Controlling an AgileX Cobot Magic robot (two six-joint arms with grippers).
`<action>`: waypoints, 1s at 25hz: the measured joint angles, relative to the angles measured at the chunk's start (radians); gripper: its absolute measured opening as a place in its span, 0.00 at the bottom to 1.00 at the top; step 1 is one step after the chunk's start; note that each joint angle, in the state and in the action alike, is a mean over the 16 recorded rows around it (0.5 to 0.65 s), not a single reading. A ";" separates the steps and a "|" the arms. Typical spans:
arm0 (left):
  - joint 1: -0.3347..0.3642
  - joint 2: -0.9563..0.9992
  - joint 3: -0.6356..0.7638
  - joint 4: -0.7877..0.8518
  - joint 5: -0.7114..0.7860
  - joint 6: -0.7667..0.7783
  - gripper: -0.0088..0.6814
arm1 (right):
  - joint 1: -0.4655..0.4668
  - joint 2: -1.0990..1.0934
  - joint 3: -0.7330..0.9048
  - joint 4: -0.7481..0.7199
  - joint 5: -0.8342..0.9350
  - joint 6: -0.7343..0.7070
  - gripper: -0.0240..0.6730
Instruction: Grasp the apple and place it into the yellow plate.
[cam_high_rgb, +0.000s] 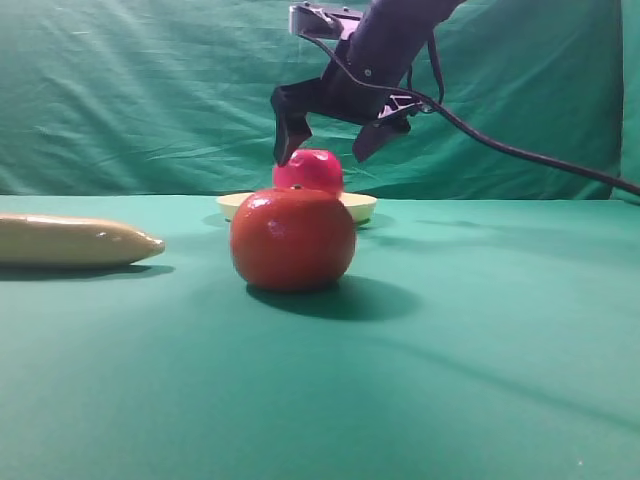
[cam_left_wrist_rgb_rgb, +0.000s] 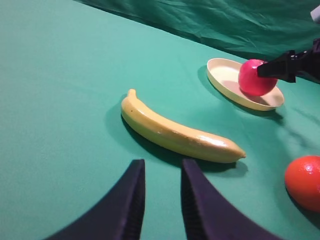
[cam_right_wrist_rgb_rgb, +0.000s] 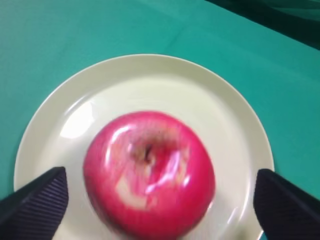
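While the apple (cam_right_wrist_rgb_rgb: 149, 174) is sitting in the yellow plate (cam_right_wrist_rgb_rgb: 220, 115), stem dimple turned upward, the right gripper (cam_high_rgb: 330, 150) is being held just above it with its jaws spread wide, one finger to each side of the fruit and neither touching it, so that nothing is being gripped. In the exterior high view the plate is being partly hidden behind a larger orange-red fruit (cam_high_rgb: 293, 240), which is resting nearer the camera on the green table (cam_high_rgb: 480, 380). A banana (cam_left_wrist_rgb_rgb: 175, 132) is lying on the table well to the left of the plate, clear of both fruits. The left gripper (cam_left_wrist_rgb_rgb: 159, 200) is being held low over the table short of the banana, its two dark jaws parted by a narrow gap with nothing being held between them.
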 joint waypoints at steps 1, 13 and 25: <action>0.000 0.000 0.000 0.000 0.000 0.000 0.24 | -0.002 -0.021 -0.003 -0.010 0.018 0.001 0.72; 0.000 0.000 0.000 0.000 0.000 0.000 0.24 | -0.027 -0.359 0.014 -0.122 0.277 0.112 0.09; 0.000 0.000 0.000 0.000 0.000 0.000 0.24 | -0.031 -0.827 0.408 -0.197 0.282 0.258 0.03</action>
